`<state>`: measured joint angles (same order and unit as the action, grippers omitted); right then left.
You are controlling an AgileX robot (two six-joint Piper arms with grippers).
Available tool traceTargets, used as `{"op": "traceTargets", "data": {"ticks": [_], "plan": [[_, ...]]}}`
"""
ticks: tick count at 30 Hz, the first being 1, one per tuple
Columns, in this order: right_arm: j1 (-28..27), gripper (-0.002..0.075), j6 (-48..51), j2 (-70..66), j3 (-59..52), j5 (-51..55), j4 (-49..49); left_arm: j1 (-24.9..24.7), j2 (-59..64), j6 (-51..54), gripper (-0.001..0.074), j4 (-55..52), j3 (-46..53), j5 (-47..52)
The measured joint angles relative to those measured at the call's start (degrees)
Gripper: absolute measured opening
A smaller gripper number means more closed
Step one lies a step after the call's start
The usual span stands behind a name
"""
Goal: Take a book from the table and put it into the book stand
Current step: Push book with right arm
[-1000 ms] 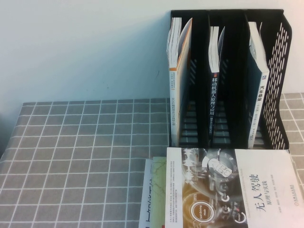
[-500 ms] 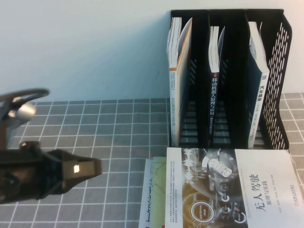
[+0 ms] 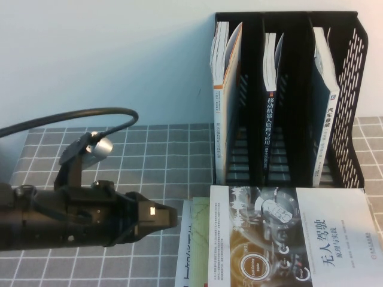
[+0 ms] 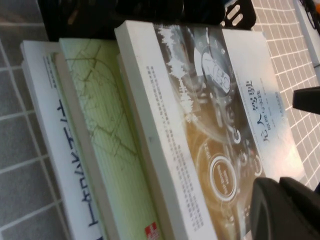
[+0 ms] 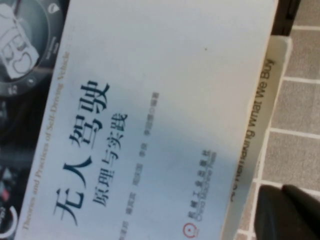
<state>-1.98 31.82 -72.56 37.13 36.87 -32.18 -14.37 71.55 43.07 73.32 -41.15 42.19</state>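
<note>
The left arm had swept in over the surface (image 3: 119, 149) within the last second, from out of sight to bringing the left gripper (image 3: 169, 214) just beside the far-left corner of the stack of books. That looked like the start of the reach for the book (image 3: 287, 239), which lay flat on top of the stack, touching the front of the book stand (image 3: 353, 89) and not yet lifted. Whether the left jaws were open I could not tell; they held nothing. The right gripper (image 5: 287, 212) showed only in its own wrist view, close above the book's outer edge, jaws unreadable too. Count: one stand with three compartments, one upright book in each; at least three books stacked flat before it
</note>
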Motion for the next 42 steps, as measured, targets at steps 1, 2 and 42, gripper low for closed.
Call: {"op": "traceTargets", "data": {"ticks": [1,2,42], "plan": [[0.0,-0.0004,0.6,-0.7,0.0,-0.1,-0.5,-0.5,0.0,0.0,-0.0003,0.6,0.0,-0.8],[0.0,-0.0004,1.4,-1.3,0.0,-0.2,-1.4,-0.8,0.0,0.0,-0.0003,1.3,0.0,-1.2],[14.3,-0.0004,3.6,-6.0,0.5,-6.7,-13.5,14.1,18.3,5.7,0.0561,9.2,-0.5,22.2]]}}
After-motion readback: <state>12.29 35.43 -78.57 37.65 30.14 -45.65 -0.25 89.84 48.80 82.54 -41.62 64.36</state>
